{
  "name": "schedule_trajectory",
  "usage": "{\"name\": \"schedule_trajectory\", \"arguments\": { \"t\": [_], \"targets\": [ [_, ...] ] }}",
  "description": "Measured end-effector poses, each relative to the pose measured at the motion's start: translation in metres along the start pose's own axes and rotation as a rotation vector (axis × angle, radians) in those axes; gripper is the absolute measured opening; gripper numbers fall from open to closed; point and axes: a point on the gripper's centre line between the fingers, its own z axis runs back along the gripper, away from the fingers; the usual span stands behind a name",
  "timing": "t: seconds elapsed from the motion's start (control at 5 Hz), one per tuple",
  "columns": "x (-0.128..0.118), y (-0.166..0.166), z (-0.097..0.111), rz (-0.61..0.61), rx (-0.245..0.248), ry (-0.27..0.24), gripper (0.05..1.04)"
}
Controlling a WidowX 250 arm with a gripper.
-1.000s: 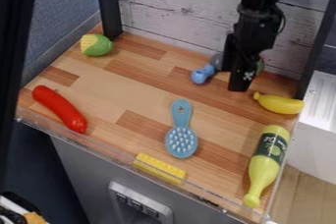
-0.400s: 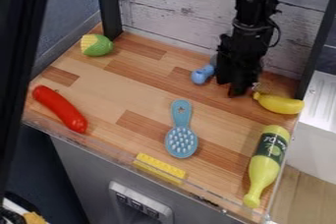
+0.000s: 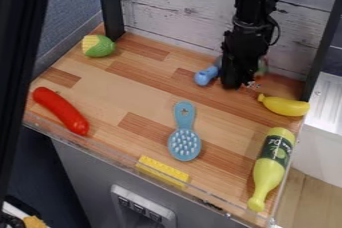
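Observation:
The black gripper hangs low over the back right part of the wooden surface, just right of a blue object that it partly hides. Something greenish shows behind its right side. A yellow banana lies to the gripper's lower right. Farther forward, near the middle, rests a blue brush with its handle toward the back. I cannot see whether anything is held.
A green and yellow corn-like toy sits at the back left, a red sausage-shaped toy at the left. By the front edge are a yellow block and a yellow-green bottle. A whitewashed plank wall stands behind.
The gripper has turned and shifted slightly left over the last second. It dipped toward the banana's left end, then rose a little and moved back from it. The objects on the surface look unmoved.

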Motion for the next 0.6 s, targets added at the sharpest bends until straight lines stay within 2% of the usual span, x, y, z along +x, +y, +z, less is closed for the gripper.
{"name": "schedule_trajectory", "arguments": {
  "t": [0.2,0.4,0.6],
  "targets": [
    [0.0025,0.0001,0.0006,-0.12,-0.004,0.007,0.059],
    [0.0063,-0.0022,0.001,-0.157,-0.006,0.009,0.054],
    [0.0095,-0.0024,0.0011,-0.128,-0.006,0.006,0.054]
  ]
}}
